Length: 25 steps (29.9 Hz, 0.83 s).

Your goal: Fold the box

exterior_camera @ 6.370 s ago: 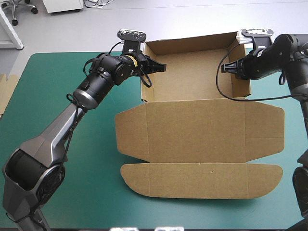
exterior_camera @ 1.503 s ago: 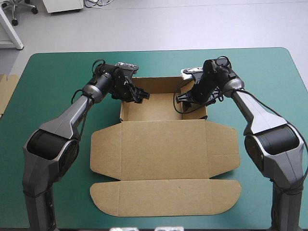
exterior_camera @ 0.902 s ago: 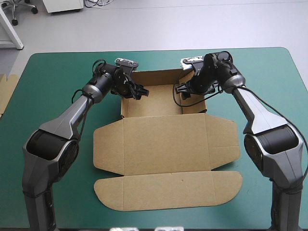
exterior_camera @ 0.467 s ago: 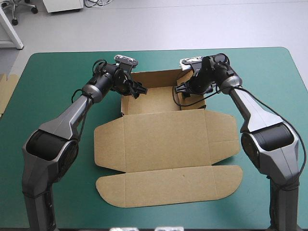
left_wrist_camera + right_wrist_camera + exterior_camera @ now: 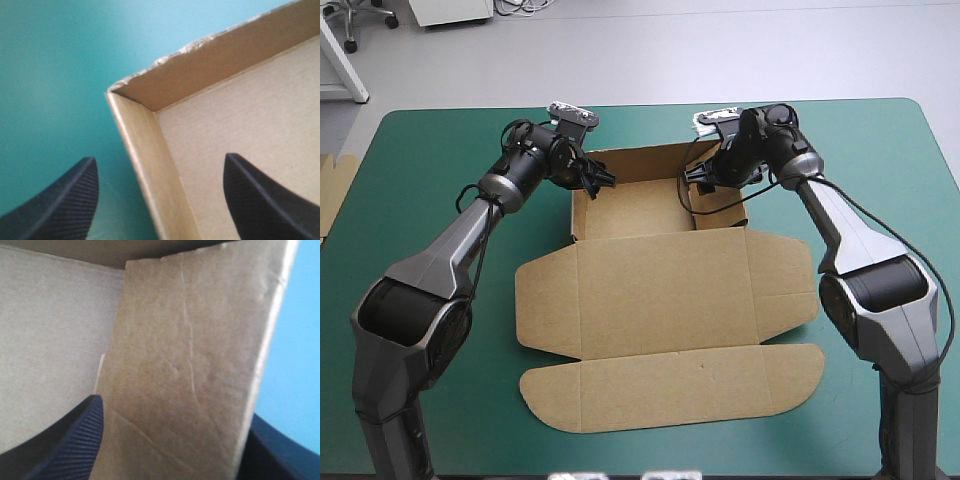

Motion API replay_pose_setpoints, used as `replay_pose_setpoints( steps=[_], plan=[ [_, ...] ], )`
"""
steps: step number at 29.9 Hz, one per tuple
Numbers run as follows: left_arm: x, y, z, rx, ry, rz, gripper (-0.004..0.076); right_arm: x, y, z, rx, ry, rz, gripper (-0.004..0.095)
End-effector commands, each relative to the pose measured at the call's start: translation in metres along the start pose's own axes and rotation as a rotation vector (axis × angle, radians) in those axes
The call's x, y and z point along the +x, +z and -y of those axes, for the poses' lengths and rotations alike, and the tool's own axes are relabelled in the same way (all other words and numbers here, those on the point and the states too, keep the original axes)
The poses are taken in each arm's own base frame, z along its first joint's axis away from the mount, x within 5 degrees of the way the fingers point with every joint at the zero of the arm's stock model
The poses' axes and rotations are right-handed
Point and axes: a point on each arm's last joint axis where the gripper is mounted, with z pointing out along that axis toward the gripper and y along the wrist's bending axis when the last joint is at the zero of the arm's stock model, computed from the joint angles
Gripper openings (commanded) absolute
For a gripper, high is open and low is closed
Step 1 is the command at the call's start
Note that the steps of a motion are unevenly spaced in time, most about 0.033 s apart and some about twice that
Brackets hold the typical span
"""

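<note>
The box (image 5: 665, 300) lies at the middle of the table (image 5: 420, 160). It is an open tray toward the far edge, with its lid flat toward the near edge (side flaps and a rounded front flap spread out). Each wrist view cuts off all but one corner of the tray. The left tool (image 5: 159, 157) has its fingers apart astride the tray's left wall, one over the teal-green cover (image 5: 55, 75) and one over the tray floor. The right tool (image 5: 175, 407), fingers likewise apart, straddles the right wall, which hides most of the outer finger. Whether either tool touches the board cannot be told. A strip of board (image 5: 330, 190) shows at the table's left edge.
</note>
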Motion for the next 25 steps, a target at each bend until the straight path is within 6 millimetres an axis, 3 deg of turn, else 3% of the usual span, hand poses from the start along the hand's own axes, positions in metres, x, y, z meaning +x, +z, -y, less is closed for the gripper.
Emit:
replay_pose_setpoints(
  steps=[1,15,25],
  plan=[
    [-0.017,-0.046,-0.002,0.006,-0.021,0.133,0.0510,-0.014,-0.048,-0.005,-0.001,-0.022,0.119,0.0604],
    [-0.018,-0.061,-0.003,0.014,-0.018,0.155,0.0510,-0.013,-0.067,0.004,0.016,-0.046,0.126,0.0550],
    [-0.021,-0.096,-0.009,-0.008,0.002,0.225,0.0510,-0.012,-0.117,0.024,0.004,0.005,0.224,0.0550]
  ],
)
